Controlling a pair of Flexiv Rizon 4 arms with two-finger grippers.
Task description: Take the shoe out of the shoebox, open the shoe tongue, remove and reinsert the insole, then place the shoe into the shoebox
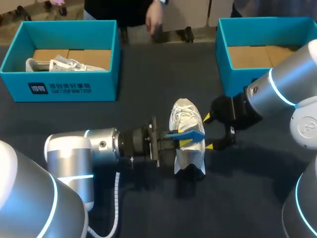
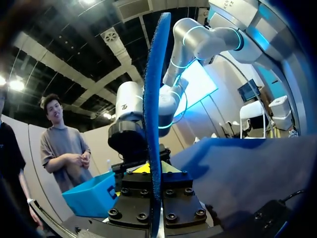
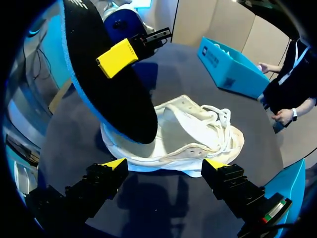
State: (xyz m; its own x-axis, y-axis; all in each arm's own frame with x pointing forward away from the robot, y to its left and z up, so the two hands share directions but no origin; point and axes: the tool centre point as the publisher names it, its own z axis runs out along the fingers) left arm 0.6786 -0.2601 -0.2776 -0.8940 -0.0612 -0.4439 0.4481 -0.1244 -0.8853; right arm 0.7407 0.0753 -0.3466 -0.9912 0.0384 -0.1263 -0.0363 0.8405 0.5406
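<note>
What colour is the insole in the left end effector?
The insole is black on the facing side with a blue edge, clearest in the right wrist view.

White cloth shoe, matt foam insole, dark matt table

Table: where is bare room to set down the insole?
Bare table lies between the left shoebox and the right shoebox, and between the shoe and the near edge. Around the shoe it is crowded: left gripper holding the insole, right gripper open beside it.
</note>
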